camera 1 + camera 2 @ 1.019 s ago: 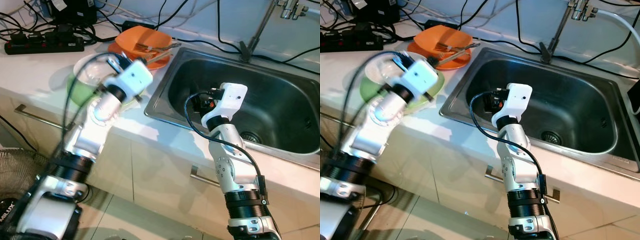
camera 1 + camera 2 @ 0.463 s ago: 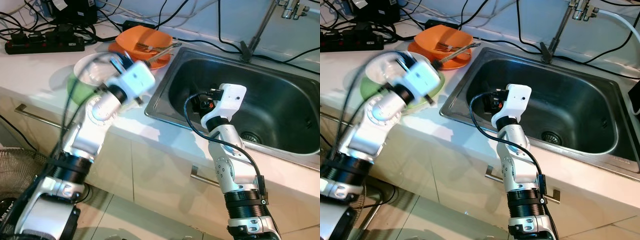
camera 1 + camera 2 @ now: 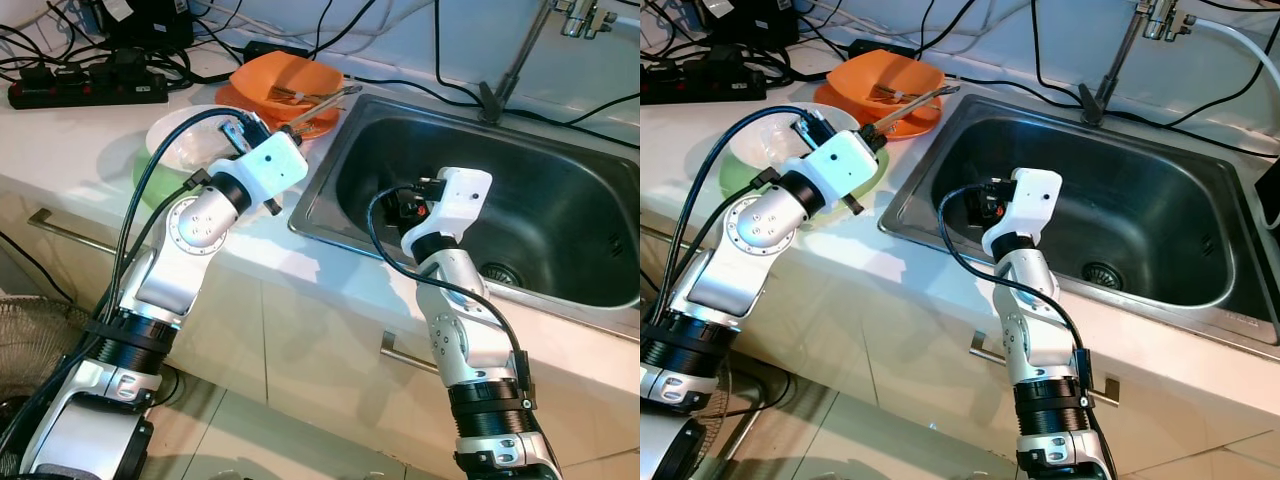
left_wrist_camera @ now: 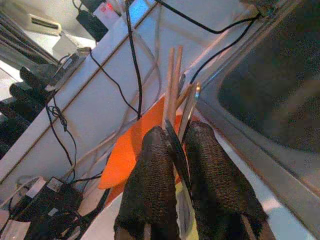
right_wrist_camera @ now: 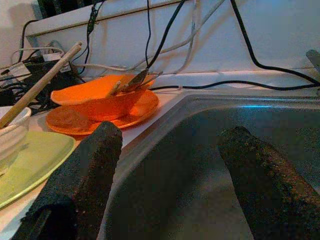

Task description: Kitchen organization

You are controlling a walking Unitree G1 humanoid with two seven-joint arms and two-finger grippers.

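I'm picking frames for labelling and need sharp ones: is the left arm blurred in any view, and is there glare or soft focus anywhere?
Left eye view: the left gripper and its arm look sharp above the white bowl; a bright highlight sits on the sink wall. Left wrist view: the fingers are soft and close, and the chopsticks are pale. Right wrist view: the near fingers are blurred, but the orange bowl is clearer.

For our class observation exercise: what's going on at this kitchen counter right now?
A humanoid robot is tidying dishes beside the sink. Its left hand is shut on a bundle of chopsticks and cutlery, held above the white bowl near the orange bowl. Its right hand hovers open over the sink, holding nothing.
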